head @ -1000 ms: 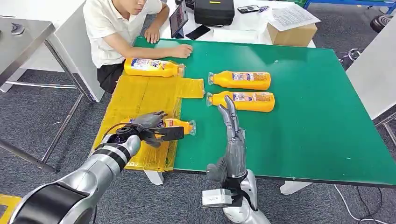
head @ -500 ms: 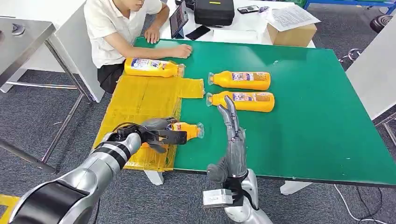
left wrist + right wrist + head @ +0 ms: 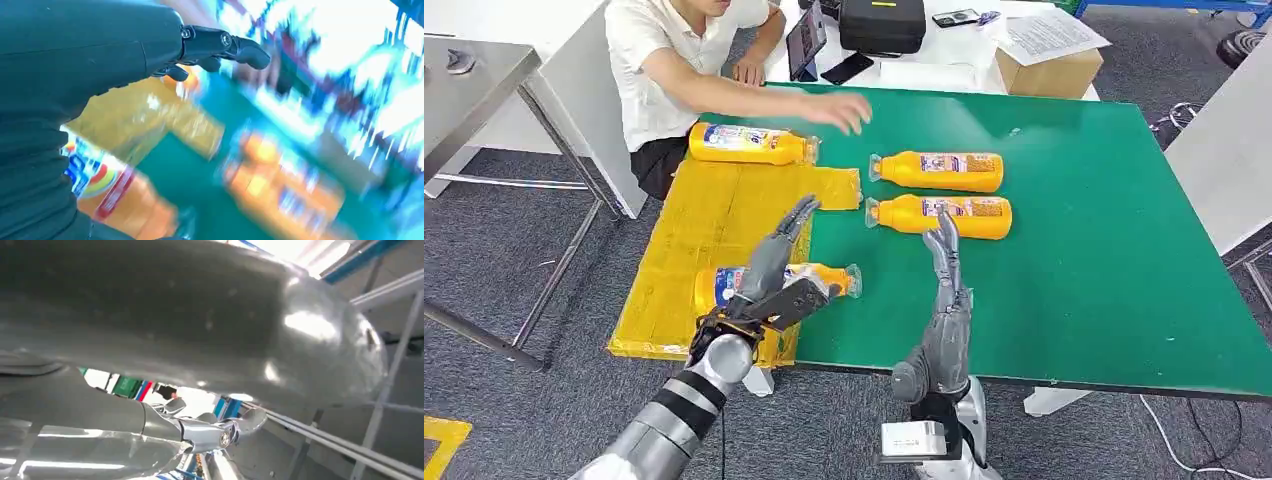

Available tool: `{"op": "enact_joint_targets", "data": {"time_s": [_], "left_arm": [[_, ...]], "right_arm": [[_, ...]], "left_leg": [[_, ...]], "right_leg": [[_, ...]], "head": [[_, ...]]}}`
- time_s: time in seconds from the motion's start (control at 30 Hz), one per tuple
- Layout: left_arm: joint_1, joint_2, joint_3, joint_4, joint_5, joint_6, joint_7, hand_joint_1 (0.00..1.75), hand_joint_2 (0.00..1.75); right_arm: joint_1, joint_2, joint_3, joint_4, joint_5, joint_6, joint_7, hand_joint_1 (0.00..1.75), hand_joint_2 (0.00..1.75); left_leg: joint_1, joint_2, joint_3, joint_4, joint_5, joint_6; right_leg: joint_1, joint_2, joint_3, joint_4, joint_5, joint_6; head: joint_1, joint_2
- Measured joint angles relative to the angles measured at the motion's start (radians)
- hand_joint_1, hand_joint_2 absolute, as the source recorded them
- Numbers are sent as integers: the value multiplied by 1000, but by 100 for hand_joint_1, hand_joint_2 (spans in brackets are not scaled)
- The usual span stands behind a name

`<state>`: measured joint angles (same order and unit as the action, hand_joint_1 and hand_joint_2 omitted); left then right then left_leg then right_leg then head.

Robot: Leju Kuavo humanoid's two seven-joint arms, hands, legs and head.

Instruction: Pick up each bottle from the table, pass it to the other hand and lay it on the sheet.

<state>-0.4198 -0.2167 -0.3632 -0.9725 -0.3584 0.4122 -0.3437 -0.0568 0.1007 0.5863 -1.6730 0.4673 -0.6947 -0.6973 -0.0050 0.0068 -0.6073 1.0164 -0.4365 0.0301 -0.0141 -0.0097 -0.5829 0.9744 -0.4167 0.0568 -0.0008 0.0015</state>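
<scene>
An orange bottle [image 3: 774, 282] lies at lower centre, mostly on the yellow sheet [image 3: 714, 215], its cap over the green table [image 3: 1084, 240]. The left hand [image 3: 774, 275] hovers above it, fingers spread, holding nothing. The right hand [image 3: 944, 290] stands open nearby. This bottle looks delivered; next, the right hand should reach the two bottles [image 3: 939, 195] at centre.

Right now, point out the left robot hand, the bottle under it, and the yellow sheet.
left robot hand [image 3: 776, 268], head view, back of the hand.
bottle [image 3: 722, 286], head view, label end.
yellow sheet [image 3: 714, 215], head view, bare middle.
</scene>
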Motion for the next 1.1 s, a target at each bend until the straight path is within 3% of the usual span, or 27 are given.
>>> {"op": "enact_joint_targets", "data": {"time_s": [0.23,0.27,0.37,0.4,0.53,0.67,0.77,0.8,0.93,1.1], "left_arm": [[88,-4,0,-129,234,157,-56,0,175],[96,-4,0,-146,237,167,-58,0,175],[121,0,-11,-192,256,164,-60,0,175],[131,2,-18,-211,265,160,-60,0,175],[169,6,-28,-274,358,131,-61,0,175],[260,14,-28,-380,703,25,23,0,175],[323,37,-26,-413,840,8,33,0,175],[338,41,-26,-420,850,8,26,0,175],[370,50,-34,-447,838,25,6,0,175],[379,51,-55,-471,804,48,5,0,175]], "right_arm": [[51,48,0,-145,17,0,0,0,0],[54,54,0,-161,29,0,0,0,175],[64,59,-9,-195,43,0,3,0,175],[69,60,-16,-202,48,0,3,0,0],[94,60,-52,-198,-4,0,2,0,0],[143,38,-129,-162,-333,21,3,0,0],[193,29,-249,-157,-451,67,13,0,0],[209,32,-290,-156,-471,74,30,0,175],[237,58,-410,-146,-441,27,54,0,175],[242,134,-562,-117,73,2,5,0,175]], "left_leg": [[1,0,0,0,1,0],[0,0,0,0,1,0],[0,0,0,0,1,0],[0,0,0,0,1,0],[0,0,0,0,0,0],[0,-1,0,0,0,0],[0,-2,-2,0,0,0],[0,-2,-2,0,0,0],[0,-2,-2,0,0,0],[0,-2,-1,0,0,0]], "right_leg": [[0,0,0,2,0,0],[0,0,0,2,0,0],[0,0,0,2,0,0],[0,0,0,2,0,0],[0,0,0,2,0,0],[0,0,0,1,-1,0],[0,-1,-2,1,-1,0],[0,-1,-2,1,-1,0],[0,-1,-2,1,-1,0],[0,-1,-2,1,-1,0]], "head": [[0,0],[0,0],[0,0],[0,0],[0,0],[0,0],[0,0],[0,0],[0,0],[0,0]]}}
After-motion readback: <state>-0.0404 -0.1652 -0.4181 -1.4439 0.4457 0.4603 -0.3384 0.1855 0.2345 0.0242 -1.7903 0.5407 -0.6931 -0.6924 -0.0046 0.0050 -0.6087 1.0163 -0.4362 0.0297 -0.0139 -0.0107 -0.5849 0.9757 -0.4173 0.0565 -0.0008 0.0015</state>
